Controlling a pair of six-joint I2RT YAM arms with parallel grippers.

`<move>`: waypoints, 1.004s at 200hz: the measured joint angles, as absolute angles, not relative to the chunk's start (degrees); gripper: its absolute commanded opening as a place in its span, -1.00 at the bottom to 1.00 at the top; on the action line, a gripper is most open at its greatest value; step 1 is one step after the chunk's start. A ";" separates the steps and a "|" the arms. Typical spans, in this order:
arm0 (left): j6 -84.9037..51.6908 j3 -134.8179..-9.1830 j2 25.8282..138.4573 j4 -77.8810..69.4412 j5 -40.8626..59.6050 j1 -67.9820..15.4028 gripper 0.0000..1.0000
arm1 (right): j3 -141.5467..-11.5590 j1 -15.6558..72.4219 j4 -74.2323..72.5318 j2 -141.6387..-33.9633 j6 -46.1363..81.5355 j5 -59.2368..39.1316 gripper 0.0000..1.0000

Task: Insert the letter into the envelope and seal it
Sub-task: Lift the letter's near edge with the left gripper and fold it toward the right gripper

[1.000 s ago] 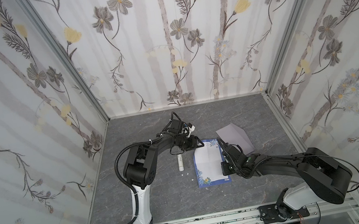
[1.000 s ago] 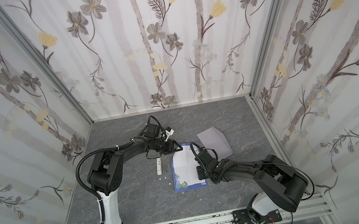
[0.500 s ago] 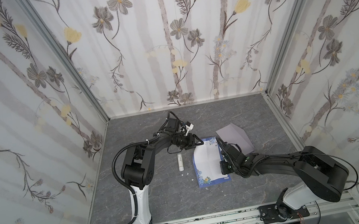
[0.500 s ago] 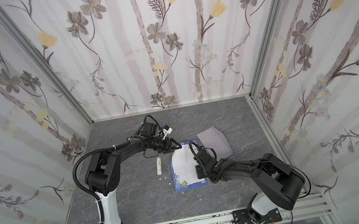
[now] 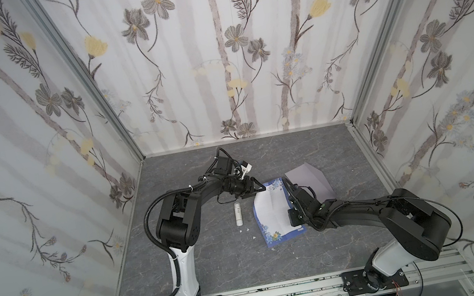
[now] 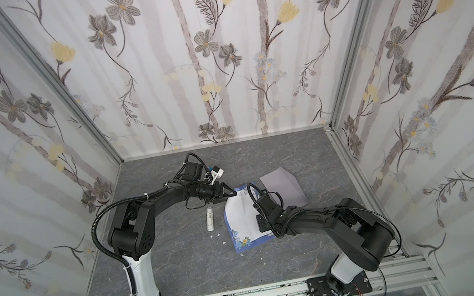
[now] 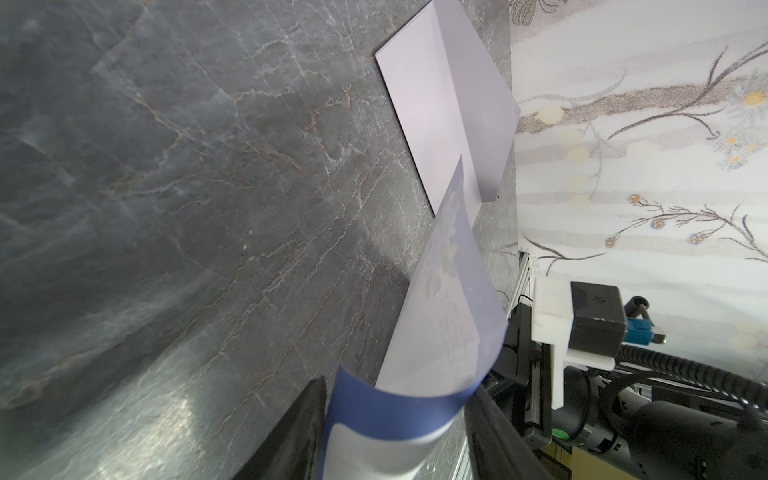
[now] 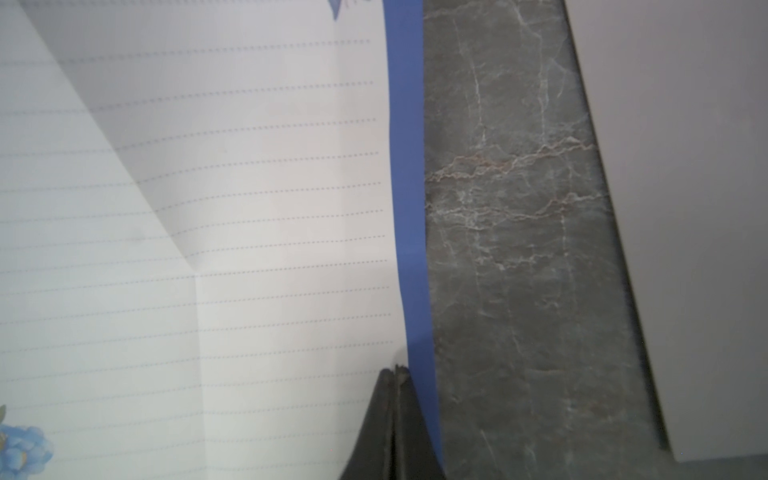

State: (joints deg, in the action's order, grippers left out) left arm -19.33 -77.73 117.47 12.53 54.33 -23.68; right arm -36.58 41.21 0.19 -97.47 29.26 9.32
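Letter (image 7: 440, 316) corner curls up between my left jaws.
Those stand wide, unclamped; my right jaws, closed, press its blue border.

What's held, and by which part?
The letter: far corner bows up between the left gripper's wide-set jaws; gripped or propped, can't tell; the right gripper, shut, presses its right border.

Grey veined tabletop (image 5: 216, 264), letter (image 5: 273, 211) lying near its middle, envelope (image 5: 310, 180) just beside it, white tube (image 5: 237, 214) and small white scraps (image 5: 245, 229) on the other side.
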 measured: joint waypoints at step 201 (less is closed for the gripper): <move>-21.50 -75.13 115.52 8.38 62.94 -21.28 0.15 | -37.85 40.80 -0.32 -98.96 26.92 10.66 -1.00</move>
